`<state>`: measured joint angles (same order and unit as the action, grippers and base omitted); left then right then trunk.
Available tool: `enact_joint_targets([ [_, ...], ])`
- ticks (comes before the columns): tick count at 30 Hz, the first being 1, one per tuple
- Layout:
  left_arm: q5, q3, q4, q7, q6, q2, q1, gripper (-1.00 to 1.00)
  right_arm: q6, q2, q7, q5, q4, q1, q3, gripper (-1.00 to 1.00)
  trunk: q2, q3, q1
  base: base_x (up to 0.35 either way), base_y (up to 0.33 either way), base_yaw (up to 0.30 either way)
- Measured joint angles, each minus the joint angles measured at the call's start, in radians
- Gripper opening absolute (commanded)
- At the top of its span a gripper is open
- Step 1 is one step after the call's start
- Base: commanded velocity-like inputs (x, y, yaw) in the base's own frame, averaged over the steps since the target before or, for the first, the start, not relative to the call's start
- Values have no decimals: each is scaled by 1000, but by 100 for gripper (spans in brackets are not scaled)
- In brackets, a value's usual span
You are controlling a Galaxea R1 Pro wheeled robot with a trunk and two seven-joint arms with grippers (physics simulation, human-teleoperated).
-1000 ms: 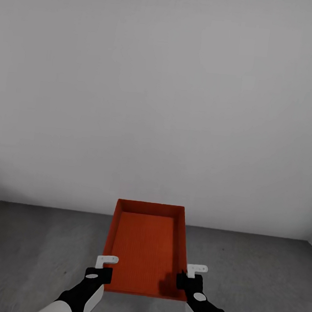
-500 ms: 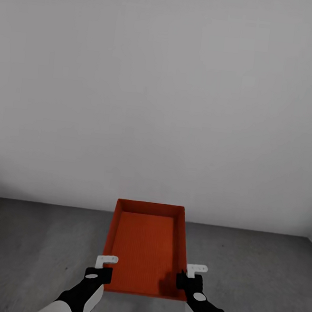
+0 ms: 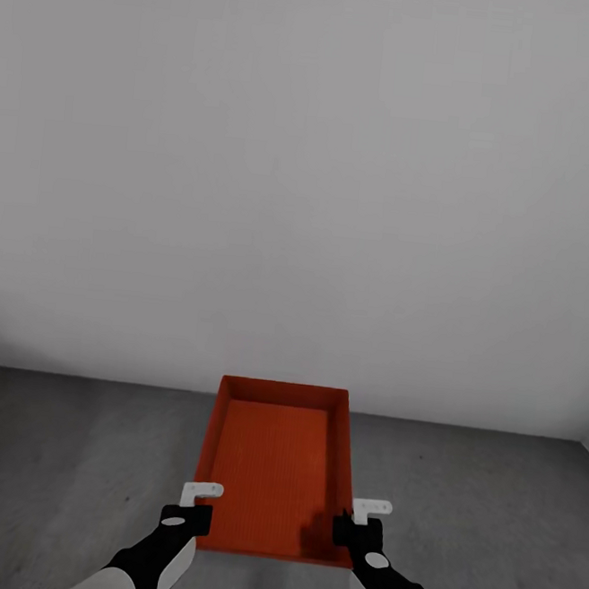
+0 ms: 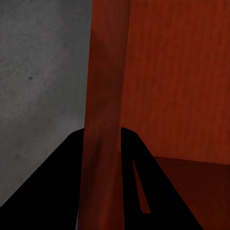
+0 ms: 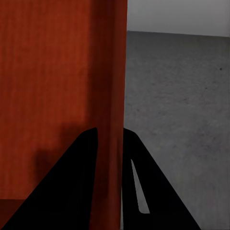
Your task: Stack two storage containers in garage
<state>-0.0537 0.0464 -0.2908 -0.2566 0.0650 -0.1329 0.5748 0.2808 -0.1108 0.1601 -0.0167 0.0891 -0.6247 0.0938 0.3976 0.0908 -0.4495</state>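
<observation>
In the head view our left claw (image 3: 194, 512) sits at the lower left of centre, pinching the left side wall of the orange-red bin (image 3: 274, 459) near its close corner; the left wrist view shows the two dark fingers (image 4: 62, 187) pressed on either side of that thin wall (image 4: 103, 96), with grey floor on one side and the bin's inside on the other; the bin lies in the lower middle of the frame, open and lidless, its long side running away from us, its far end close to the foot of the pale grey wall (image 3: 306, 170); whether it rests on the dark mottled floor (image 3: 63, 452) or hangs just above it we cannot tell; at the lower right of centre our right claw (image 3: 355, 525) pinches the right side wall in the same manner; the right wrist view shows its fingers (image 5: 72, 182) straddling the wall, concrete beyond.
</observation>
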Motion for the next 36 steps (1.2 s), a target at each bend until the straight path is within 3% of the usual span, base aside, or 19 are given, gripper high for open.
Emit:
enact_joint_targets([
  [36, 2, -2, 0, -1, 0, -1, 0, -100, -1, 1, -1, 3, 1, 1, -3, -100, 7, 60, -4, 0, 0, 0],
])
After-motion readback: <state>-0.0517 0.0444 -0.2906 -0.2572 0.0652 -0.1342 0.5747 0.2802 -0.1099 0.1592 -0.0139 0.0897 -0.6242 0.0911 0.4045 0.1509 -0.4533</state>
